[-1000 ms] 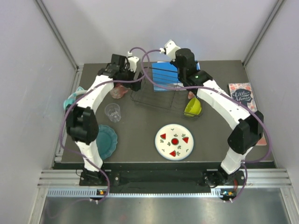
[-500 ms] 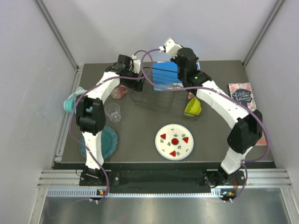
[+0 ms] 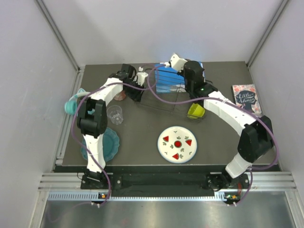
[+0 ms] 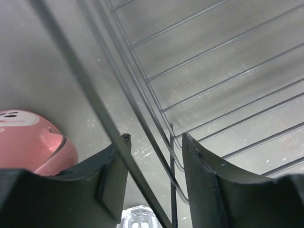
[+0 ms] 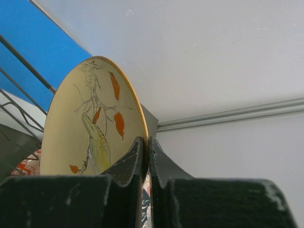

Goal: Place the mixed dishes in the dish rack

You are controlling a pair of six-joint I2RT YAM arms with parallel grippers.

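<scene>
My left gripper (image 4: 156, 138) is open astride the left rim of the black wire dish rack (image 3: 161, 97), with rim wires (image 4: 142, 128) running between its fingers. In the left wrist view the pink mug (image 4: 33, 145) lies just left of the fingers and the clear cup (image 4: 137, 217) below them. My right gripper (image 5: 146, 140) is shut on the edge of the upright peach bird-pattern plate (image 5: 90, 133), over the rack's back right. The yellow-green bowl (image 3: 195, 111) leans at the rack's right end. The watermelon plate (image 3: 177, 144) and the teal plate (image 3: 110, 142) lie flat on the table.
A blue book (image 3: 167, 78) lies at the back under the rack. Teal headphones (image 3: 72, 102) sit at the table's left edge. A floral book (image 3: 245, 96) lies at the right. The clear cup (image 3: 114, 114) stands beside the left arm.
My left gripper has moved down to the rack's left rim, and its jaws have narrowed. The right arm has shifted a little, still holding the plate.
</scene>
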